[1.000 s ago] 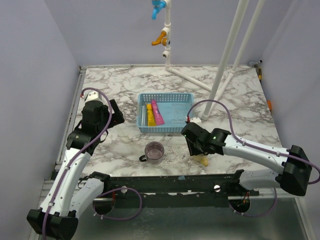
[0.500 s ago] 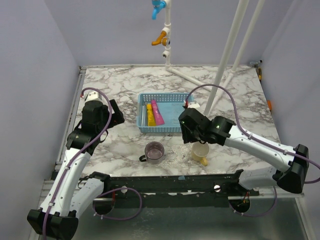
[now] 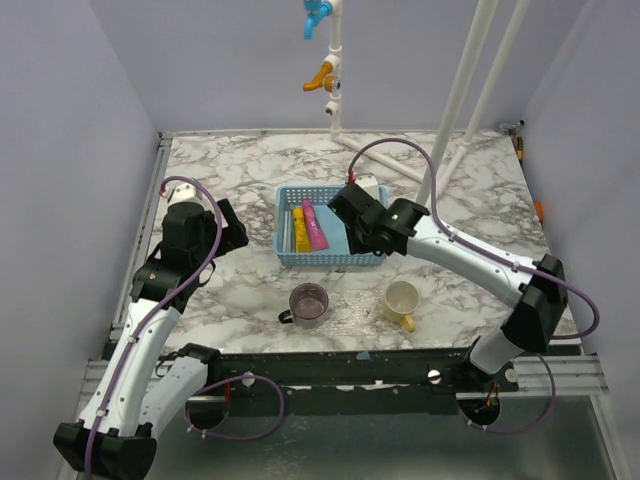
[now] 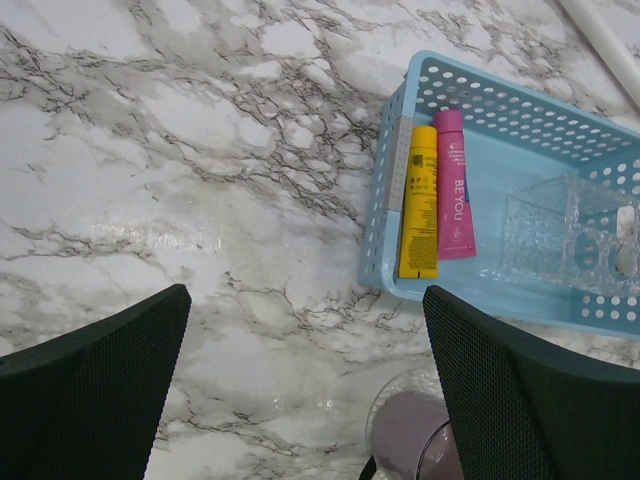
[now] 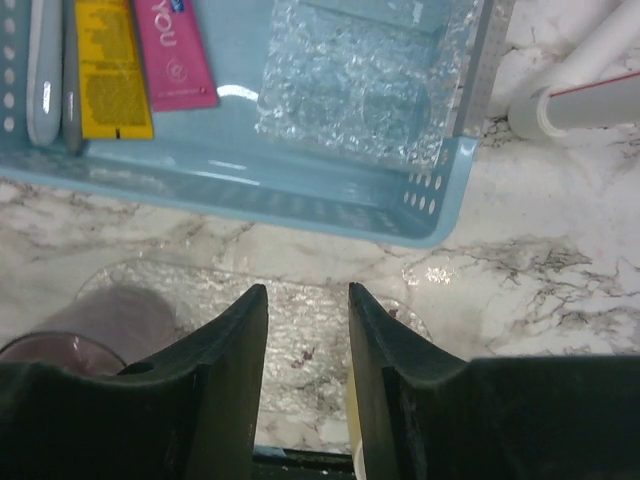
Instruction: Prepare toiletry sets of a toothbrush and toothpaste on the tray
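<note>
The yellow toothpaste tube (image 3: 298, 230) and the pink tube (image 3: 315, 226) lie side by side in the left end of the light-blue basket (image 3: 330, 258). They also show in the left wrist view (image 4: 419, 202) (image 4: 454, 185) and the right wrist view (image 5: 110, 70) (image 5: 175, 50). Grey toothbrush handles (image 5: 45, 60) lie left of the yellow tube. The clear tray (image 3: 352, 308) lies in front of the basket, seen as textured sheen (image 5: 300, 335). My right gripper (image 3: 357, 238) (image 5: 307, 290) is open and empty above the basket's front right. My left gripper (image 3: 232, 236) (image 4: 305, 295) is open and empty, left of the basket.
A purple mug (image 3: 308, 303) and a yellow mug (image 3: 401, 300) stand on the tray's area. A clear plastic holder (image 5: 360, 90) sits in the basket's right half. White pipes (image 3: 455, 110) rise at the back right. Walls close in on both sides.
My right gripper has left the yellow mug standing and moved back and left, to above the basket's front right. The left arm has not moved.
</note>
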